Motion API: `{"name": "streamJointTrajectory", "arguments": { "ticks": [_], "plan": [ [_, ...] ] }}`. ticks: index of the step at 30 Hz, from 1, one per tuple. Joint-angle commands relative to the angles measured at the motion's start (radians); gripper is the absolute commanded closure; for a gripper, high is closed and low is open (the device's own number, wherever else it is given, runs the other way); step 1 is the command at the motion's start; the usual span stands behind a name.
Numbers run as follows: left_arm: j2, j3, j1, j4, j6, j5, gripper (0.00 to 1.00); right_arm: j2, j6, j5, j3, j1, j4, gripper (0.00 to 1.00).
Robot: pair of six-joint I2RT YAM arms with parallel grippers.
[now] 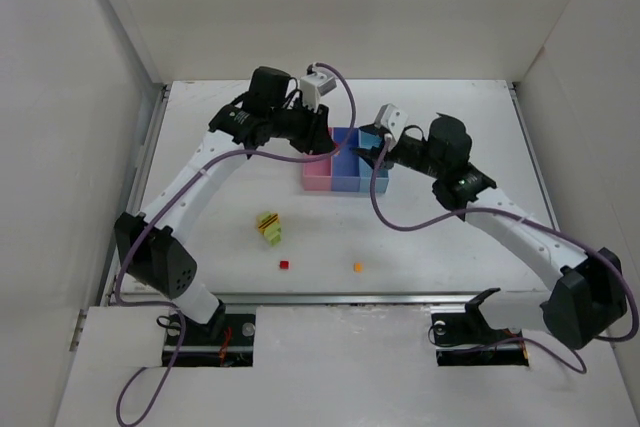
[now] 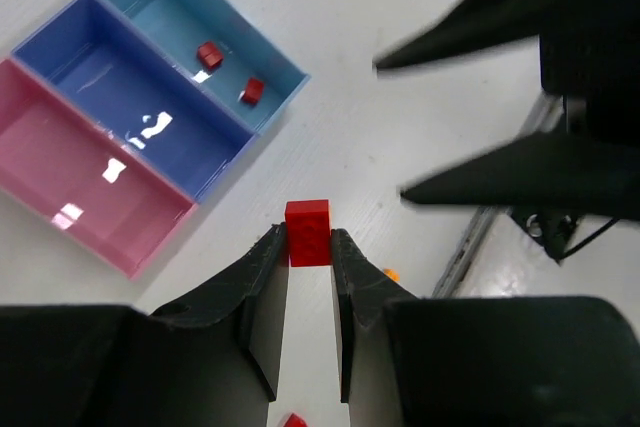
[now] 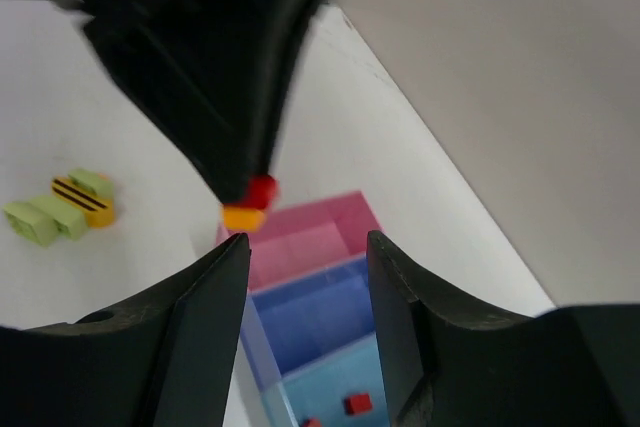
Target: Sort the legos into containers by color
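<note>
Where the left gripper (image 2: 308, 237) pinched: a held red brick (image 2: 308, 225) sat clamped upright between the two fingertips, which were closed tight against its sides.
Held brick's place: in the air close to the tray (image 1: 318, 179); which bin it stood over could not be told.
Bricks already in the tray: two red bricks (image 2: 253, 90) lay apart from each other on the floor of the light blue bin (image 2: 160, 7), at one end of the tray.
Other bins: the blue-violet bin (image 2: 90, 67) in the tray's middle and the pink bin (image 2: 60, 147) at its other end showed only bare floors.
Loose legos: a yellow-green clump (image 1: 268, 227) with dark stripes lay on the near side of the tray, off its pink end. A loose red brick (image 1: 284, 265) and an orange brick (image 1: 358, 267) lay nearer still to the arm bases, well apart from the tray and from each other.
Right gripper (image 3: 307, 242): it hung over the tray's light blue end, fingers spread with nothing between them.
Both grippers: close together above the tray, the left on its pink side.
Table (image 1: 450, 127): white, carrying the tray and the loose legos.
</note>
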Motion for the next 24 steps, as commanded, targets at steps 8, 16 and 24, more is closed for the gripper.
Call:
{"name": "streamJointTrajectory", "arguments": {
  "ticks": [8, 16, 24],
  "plan": [
    [0.095, 0.115, 0.018, 0.123, -0.130, 0.213, 1.00, -0.001, -0.015, 0.010, -0.033, 0.089, 0.159, 0.44],
    [0.095, 0.126, 0.027, 0.123, -0.121, 0.175, 1.00, -0.032, -0.015, 0.133, -0.073, 0.089, 0.159, 0.44],
    [0.086, 0.135, 0.027, 0.123, -0.121, 0.185, 1.00, -0.009, -0.015, 0.169, -0.060, 0.109, 0.159, 0.44]
  ]
}}
